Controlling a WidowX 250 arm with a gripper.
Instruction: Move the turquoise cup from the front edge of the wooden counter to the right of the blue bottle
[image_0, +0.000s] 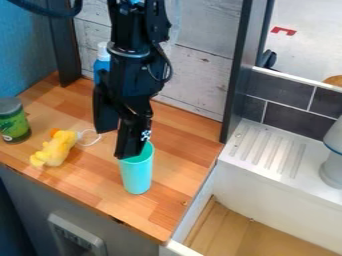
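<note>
one turquoise cup (137, 174) upright, rim at gripper's (133, 151) lower end

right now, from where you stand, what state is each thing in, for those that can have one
turquoise cup: upright, open at the top, contents not visible
tool: pointing down at the cup's rim
yellow plush toy: lying on the wooden counter
green jar: upright, dark lid on
blue bottle: upright, white cap on, partly behind the arm
white vessel: upright, cut off by the view's edge
</note>
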